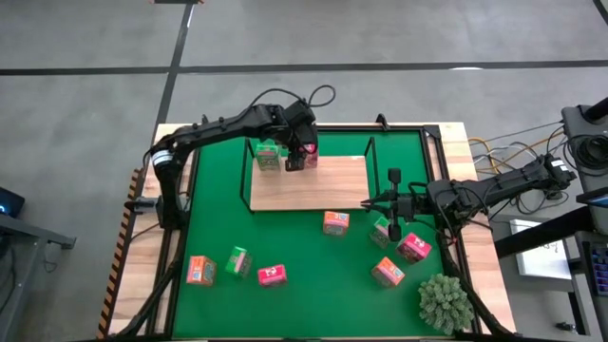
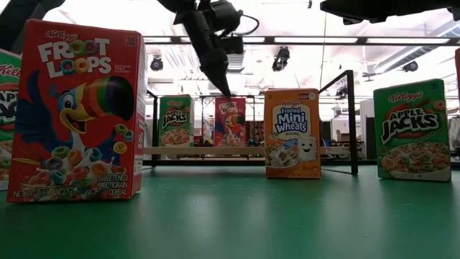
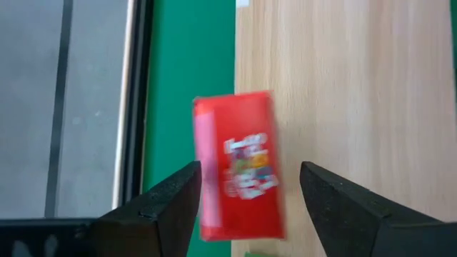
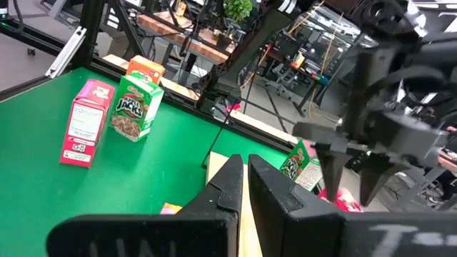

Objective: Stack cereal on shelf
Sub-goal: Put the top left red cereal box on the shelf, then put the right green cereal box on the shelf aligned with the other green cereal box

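Nearest you, loose small printed cereal boxes (image 1: pixel 271 275) lie scattered over the green mat (image 1: pixel 218 223), leaving open room before the flat light-wood shelf board (image 1: pixel 332 185), while your right gripper (image 1: pixel 391 211) waits at the board's right end, fingers pressed together. Farther back, your left gripper (image 3: pixel 246 196) hovers with jaws spread apart, clear of the red Froot Loops box (image 3: pixel 239 175). That box stands upright at the shelf's back edge, near the middle, just right of a green Apple Jacks box (image 1: pixel 268 153).

You get bright, even light from ceiling lamps (image 2: pixel 280 59), with only soft shadows on the green mat (image 1: pixel 304 256). In the left wrist view the red box (image 3: pixel 239 164) is smeared with blur. The nearest box (image 2: pixel 75 111) looms large, close to the low camera.
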Action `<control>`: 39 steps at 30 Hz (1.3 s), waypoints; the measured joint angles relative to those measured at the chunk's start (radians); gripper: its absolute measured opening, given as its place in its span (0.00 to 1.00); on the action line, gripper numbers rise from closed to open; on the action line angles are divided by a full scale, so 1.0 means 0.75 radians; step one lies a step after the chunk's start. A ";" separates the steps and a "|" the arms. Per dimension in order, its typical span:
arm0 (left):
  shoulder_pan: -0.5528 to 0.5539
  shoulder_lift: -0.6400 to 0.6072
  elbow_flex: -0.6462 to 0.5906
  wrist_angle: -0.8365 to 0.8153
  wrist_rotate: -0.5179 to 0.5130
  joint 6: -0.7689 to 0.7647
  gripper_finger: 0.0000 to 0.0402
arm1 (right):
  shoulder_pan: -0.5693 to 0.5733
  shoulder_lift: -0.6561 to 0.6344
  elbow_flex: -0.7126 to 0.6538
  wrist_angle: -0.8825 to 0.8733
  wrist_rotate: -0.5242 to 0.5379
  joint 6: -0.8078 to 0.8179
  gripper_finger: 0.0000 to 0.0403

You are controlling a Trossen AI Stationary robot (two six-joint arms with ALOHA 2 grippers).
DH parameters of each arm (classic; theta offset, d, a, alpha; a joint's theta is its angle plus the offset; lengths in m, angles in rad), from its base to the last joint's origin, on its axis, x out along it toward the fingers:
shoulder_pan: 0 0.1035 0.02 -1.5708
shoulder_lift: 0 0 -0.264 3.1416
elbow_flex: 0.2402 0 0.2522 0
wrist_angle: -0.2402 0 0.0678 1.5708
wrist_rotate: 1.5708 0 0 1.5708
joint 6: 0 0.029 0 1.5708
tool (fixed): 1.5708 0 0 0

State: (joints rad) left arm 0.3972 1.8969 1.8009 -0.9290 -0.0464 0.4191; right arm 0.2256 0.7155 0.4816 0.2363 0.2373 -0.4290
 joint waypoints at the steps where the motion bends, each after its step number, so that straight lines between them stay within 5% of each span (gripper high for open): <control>1: -0.003 0.000 0.031 -0.025 0.000 0.000 0.55 | 0.000 0.000 0.000 0.000 0.000 0.001 0.03; 11: -0.135 -0.019 0.413 -0.409 0.004 -0.138 0.55 | 0.000 -0.001 0.001 0.001 0.000 0.002 0.03; 18: -0.467 -0.153 0.383 -0.388 -0.073 -0.286 0.53 | 0.001 0.000 0.001 0.001 0.000 0.017 0.03; 28: -0.969 -0.439 -0.197 0.000 -0.338 -0.482 0.52 | 0.001 0.001 0.001 0.011 0.000 0.050 0.03; 39: -1.060 -0.880 -0.941 0.619 -0.441 -0.577 0.52 | 0.001 0.002 0.001 0.020 0.000 0.138 0.03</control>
State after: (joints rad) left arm -0.3975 1.2366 1.0950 -0.4647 -0.3772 -0.0134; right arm 0.2264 0.7170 0.4824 0.2512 0.2373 -0.3256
